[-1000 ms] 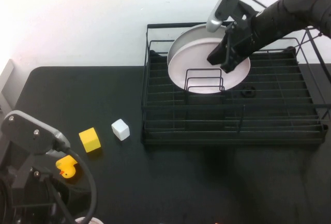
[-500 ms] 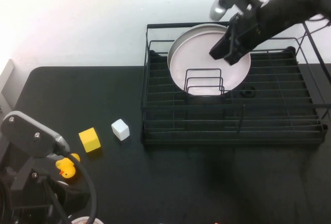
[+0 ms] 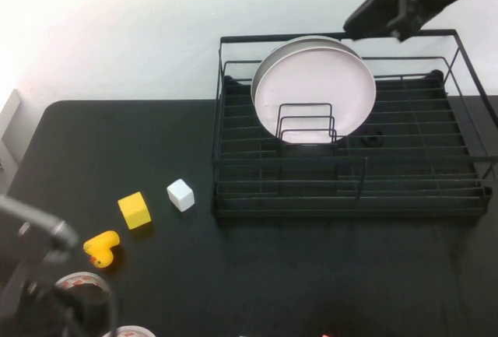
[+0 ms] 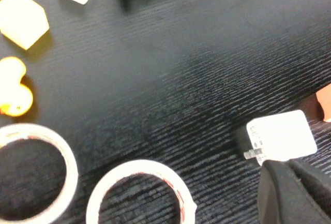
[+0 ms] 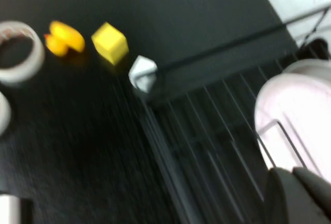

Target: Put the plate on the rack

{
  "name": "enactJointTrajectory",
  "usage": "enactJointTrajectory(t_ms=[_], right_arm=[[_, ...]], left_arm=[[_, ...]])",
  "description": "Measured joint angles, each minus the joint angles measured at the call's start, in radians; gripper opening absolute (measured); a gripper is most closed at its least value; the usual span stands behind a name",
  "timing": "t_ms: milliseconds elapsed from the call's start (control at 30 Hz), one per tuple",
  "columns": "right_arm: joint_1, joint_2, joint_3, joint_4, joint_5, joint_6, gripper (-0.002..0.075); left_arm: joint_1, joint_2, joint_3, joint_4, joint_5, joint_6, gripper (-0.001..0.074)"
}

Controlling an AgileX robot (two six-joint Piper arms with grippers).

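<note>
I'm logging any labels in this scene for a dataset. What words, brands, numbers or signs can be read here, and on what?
No text can be read.
White charger: small print on its face, too blurred to read.
Tape rolls: reddish marks inside the rim, not readable.
Plate, rack, yellow cube, white cube, duck: no markings.
Right gripper, above the rack's far edge, and left gripper, out of view: none.

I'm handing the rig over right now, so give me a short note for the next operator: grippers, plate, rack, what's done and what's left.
Right gripper: above the rack's far right edge, off the plate, holding nothing.
Left gripper: low at the near left corner, by the tape rolls.
Plate: standing on edge in the rack, behind the upright wire loops, leaning on a second plate behind it.
Done: plate is racked.
Left: park the right arm.
</note>
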Motion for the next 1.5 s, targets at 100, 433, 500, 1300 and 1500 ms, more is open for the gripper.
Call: enactJointTrajectory(t_ms=[100, 433, 500, 1300, 1500], right_arm=[[-0.002, -0.077, 0.065, 0.072, -0.003, -0.004, -0.0001], [0.045, -0.483, 0.552, 0.271, -0.34, -0.189, -0.0001], [0.065, -0.583, 0.658, 0.286, -0.419, -0.223, -0.0001], [0.113, -1.446, 1.398, 0.366, -0.786, -0.315, -0.0001], [0.113, -1.457, 1.455, 0.378, -0.772, -0.313, -0.0001]], left_arm=[[0.0, -0.121, 0.076, 0.0, -0.016, -0.048, -0.0001], [0.0, -0.577, 0.182, 0.264, -0.026, -0.326, -0.0001], [0.0, -0.623, 0.19, 0.353, -0.018, -0.424, -0.0001], [0.0, -0.686, 0.223, 0.456, 0.03, -0.54, -0.0001], [0.0, -0.686, 0.223, 0.456, 0.03, -0.541, -0.0001]])
